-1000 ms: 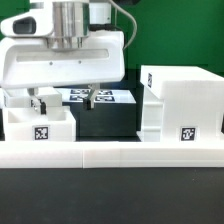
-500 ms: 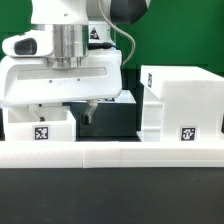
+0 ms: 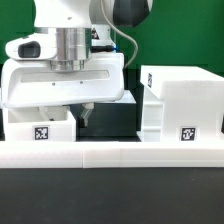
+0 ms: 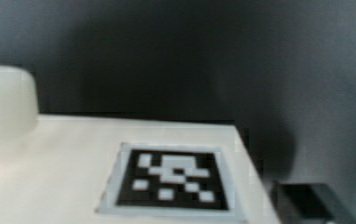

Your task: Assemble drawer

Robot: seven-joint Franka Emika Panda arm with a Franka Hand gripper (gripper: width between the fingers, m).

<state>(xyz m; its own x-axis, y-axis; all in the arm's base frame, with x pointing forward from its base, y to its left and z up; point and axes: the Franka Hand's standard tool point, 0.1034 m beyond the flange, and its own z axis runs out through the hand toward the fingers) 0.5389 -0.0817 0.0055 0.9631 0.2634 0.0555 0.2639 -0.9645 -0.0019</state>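
A small white tray (image 3: 40, 128) with a marker tag stands at the exterior view's left, behind the rail. My gripper (image 3: 62, 112) is low over it and open. One finger (image 3: 87, 113) hangs just beside the tray's right side; the other reaches down inside the tray. The wrist view shows the tray's white top (image 4: 68, 170) close up, with its tag (image 4: 166, 178) and a rounded white knob (image 4: 1, 100). The large white box shell (image 3: 185, 98) with a tag stands at the right, apart from the gripper. A second tray is not clearly in view.
A long low white rail (image 3: 112, 153) runs across the front. A lower white step (image 3: 150, 112) juts from the shell's left side. A dark gap lies between the tray and the shell. The gripper body hides the marker board.
The gripper has come down toward the tray. Its body now covers the marker board that showed behind it, and its fingers sit lower. The tray and the shell have not moved.
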